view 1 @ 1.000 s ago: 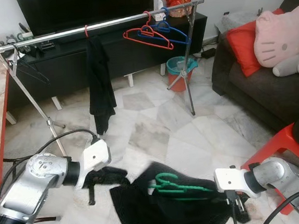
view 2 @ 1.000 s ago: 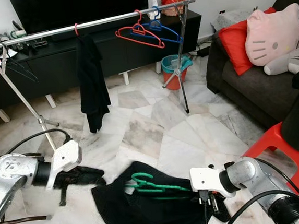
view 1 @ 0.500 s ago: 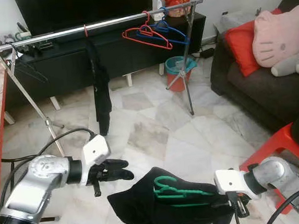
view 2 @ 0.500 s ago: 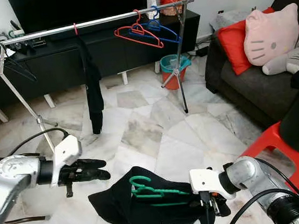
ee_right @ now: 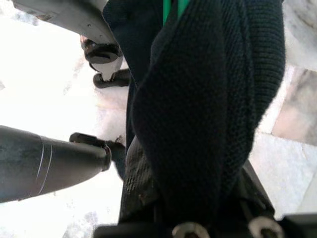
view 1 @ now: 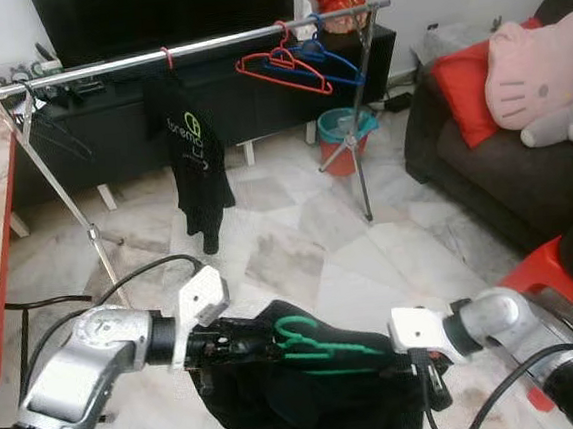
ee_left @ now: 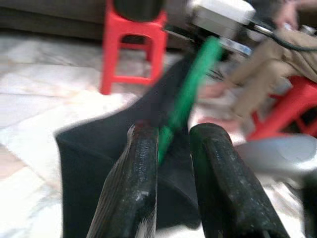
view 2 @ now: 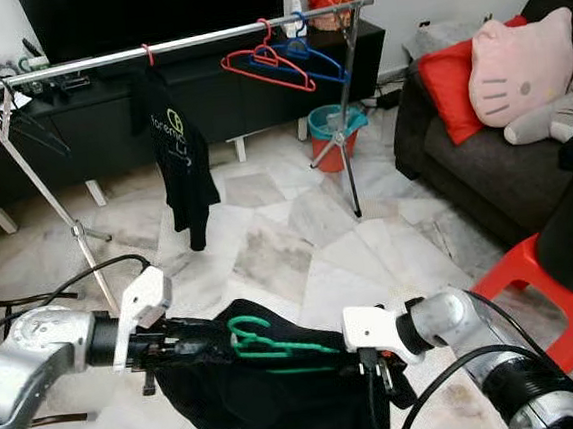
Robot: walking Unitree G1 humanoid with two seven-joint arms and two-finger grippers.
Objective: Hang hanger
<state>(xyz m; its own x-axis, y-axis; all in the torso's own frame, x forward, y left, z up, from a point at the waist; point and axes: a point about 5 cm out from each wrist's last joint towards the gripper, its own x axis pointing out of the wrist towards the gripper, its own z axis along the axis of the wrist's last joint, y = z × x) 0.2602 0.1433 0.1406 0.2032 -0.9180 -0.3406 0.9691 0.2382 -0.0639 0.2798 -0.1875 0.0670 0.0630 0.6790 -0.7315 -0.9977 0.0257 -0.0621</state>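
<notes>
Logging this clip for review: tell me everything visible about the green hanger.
The green hanger looks like thin plastic, with a curled hook at the end toward the left gripper and a long bar running toward the right gripper. It is held roughly level above the marble floor, a black garment draped over it and hanging below. The left wrist view shows the left fingers closed around its green bar. The right gripper grips the cloth-covered far end.

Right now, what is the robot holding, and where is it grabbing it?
A green hanger with a black garment on it. The left gripper pinches the hook end; the right gripper clamps the cloth-covered opposite end.
</notes>
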